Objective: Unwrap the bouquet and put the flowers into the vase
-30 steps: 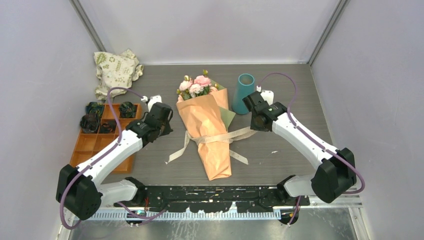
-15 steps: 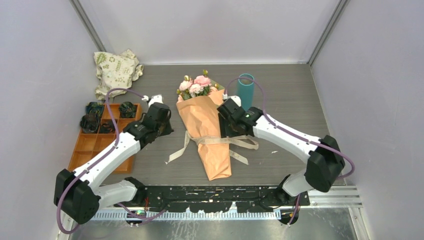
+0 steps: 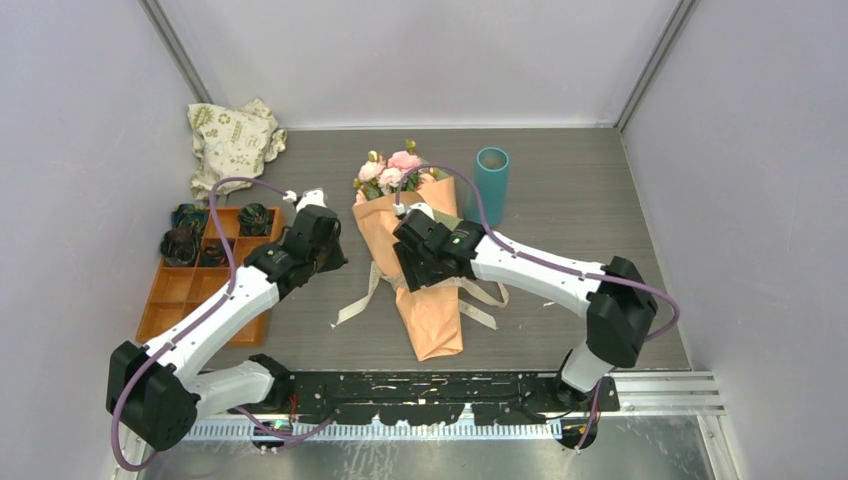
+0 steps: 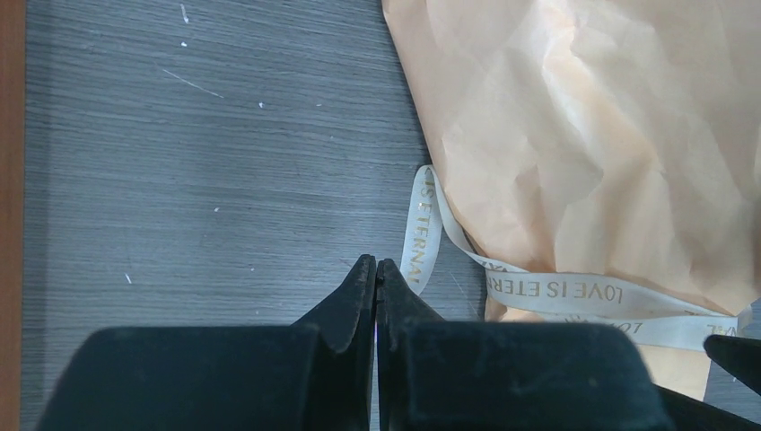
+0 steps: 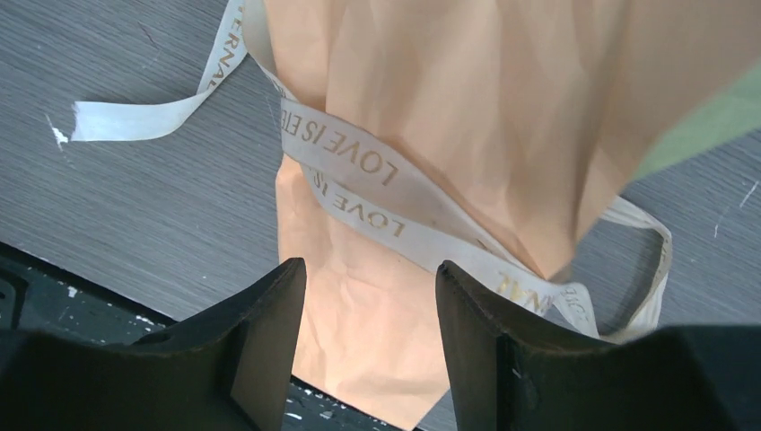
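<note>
**Grey tabletop, bouquet tied at the waist**

Grey wood-grain tabletop point(image 3: 600, 200) carries the bouquet point(image 3: 436, 325), which lies flat in the middle with its narrow end toward the arms. The pink and peach flowers point(image 3: 392, 172) sit at its far, wide end. A beige lettered ribbon point(image 5: 359, 171) loops loosely round the orange paper, and its tails trail onto the wood on both sides.

The paper looks light and crinkly and would crush or tear easily. The ribbon is thin, soft and flat, so a loose tail or a raised loop seems the best hold. The stems are hidden inside the wrap.

The right gripper point(image 5: 368, 269) hangs over the ribbon band with its jaws apart, clamping nothing. The left gripper point(image 4: 375, 269) has its jaws together and empty, just beside the left ribbon tail.

The teal vase point(image 3: 490, 180) stands upright near the blooms, to their right. Well to the left are an orange compartmented tray point(image 3: 175, 290) and a leaf-printed cloth bag point(image 3: 232, 138).
</note>
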Motion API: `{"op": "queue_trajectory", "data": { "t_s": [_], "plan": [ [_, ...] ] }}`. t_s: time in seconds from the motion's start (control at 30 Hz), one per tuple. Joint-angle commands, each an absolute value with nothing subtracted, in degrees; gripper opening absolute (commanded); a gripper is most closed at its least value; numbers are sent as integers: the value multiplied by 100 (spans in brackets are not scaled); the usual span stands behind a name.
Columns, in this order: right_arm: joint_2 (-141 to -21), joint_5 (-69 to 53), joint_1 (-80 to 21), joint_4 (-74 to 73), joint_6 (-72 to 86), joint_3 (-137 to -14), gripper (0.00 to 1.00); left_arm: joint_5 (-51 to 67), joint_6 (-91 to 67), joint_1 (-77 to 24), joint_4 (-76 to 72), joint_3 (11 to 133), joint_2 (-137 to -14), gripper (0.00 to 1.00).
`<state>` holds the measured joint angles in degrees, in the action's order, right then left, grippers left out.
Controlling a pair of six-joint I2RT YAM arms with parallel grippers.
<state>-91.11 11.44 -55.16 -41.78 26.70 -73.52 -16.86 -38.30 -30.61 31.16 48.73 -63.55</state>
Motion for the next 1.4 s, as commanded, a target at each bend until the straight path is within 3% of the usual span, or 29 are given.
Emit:
{"op": "queue_trajectory", "data": {
  "t_s": [0.0,0.33,0.4,0.57,0.67,0.77,0.83,0.87,0.9,1.37],
  "plan": [
    [-9455,1147,-5530,-4113,2414,-7756,61,-1712,-3734,-3035,2996,4948,-6265,2],
    [-10146,1581,-5536,-4222,2062,-8033,57,-1714,-3709,-3041,2967,4887,-6287,2],
    [-10199,1584,-5536,-4229,2063,-8033,48,-1727,-3713,-3041,2976,4887,-6281,2],
    [-10126,1657,-5534,-4331,2148,-7978,9,-1723,-3709,-3039,2973,4869,-6250,2],
    [-9937,1723,-5537,-4357,2184,-7877,1,-1698,-3724,-3036,2968,4857,-6228,2],
    [-9833,1734,-5537,-4368,2218,-7800,6,-1663,-3735,-3036,2937,4826,-6199,2],
    [-9806,1652,-5531,-4313,2261,-7753,33,-1659,-3735,-3040,2963,4825,-6181,2],
    [-9807,1582,-5536,-4281,2283,-7725,42,-1667,-3735,-3040,2966,4827,-6182,2],
    [-9816,1505,-5537,-4263,2313,-7713,45,-1670,-3734,-3040,2977,4825,-6171,2],
    [-9743,796,-5532,-3999,2664,-7201,46,-1548,-3788,-3034,2883,4772,-6238,1]
  ]
}}
